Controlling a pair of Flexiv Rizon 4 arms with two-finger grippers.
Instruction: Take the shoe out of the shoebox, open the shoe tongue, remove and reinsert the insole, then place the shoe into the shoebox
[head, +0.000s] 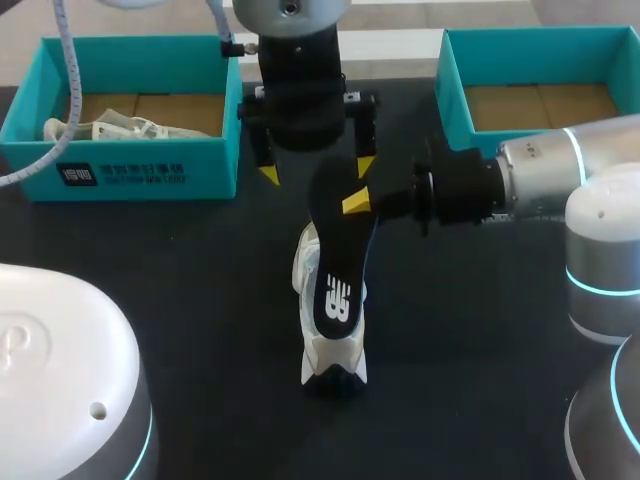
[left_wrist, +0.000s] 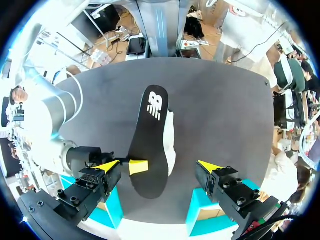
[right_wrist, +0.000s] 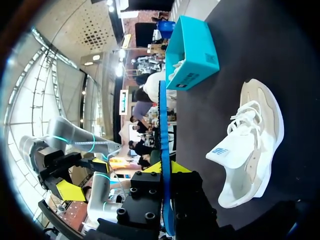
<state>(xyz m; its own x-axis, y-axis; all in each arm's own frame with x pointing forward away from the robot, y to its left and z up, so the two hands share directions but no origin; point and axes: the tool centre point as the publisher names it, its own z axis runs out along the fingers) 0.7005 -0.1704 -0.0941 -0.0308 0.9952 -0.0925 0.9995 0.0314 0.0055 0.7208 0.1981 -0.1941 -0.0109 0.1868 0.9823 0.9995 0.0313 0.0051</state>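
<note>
Far left: teal shoebox (head: 150, 175) with a spare sneaker (head: 110, 128) inside, not in play. Just right of it, at the far middle: left gripper (head: 317, 168), spread wide and gripping nothing, hovering over the far end of the insole (head: 340, 260). Same wide spread from its own wrist view, with that broad end low between the fingers and touched by neither, as far as can be seen. Centre: black insole raised off the dark table (head: 200, 300), long axis near to far, broad forefoot end far, logo end near, lying almost along the white shoe (head: 325, 345) directly beneath. Shoe out of both boxes, on the table, seemingly toe far and heel opening near, going by the right wrist view. Contact between the insole's near end and the shoe impossible to judge. Just right of the insole's far end: right gripper (head: 357, 203), entering from the right, clamped on the insole and pinching it from both faces. Insole edge-on in that gripper's own view, a thin blue strip between the yellow tips. Plainly the arm with the hold, so probably the one for the reinsertion: lower the logo end down into the shoe's opening, keeping the two long axes in line. Far right: second teal shoebox (head: 452, 100), only cardboard showing inside.
</note>
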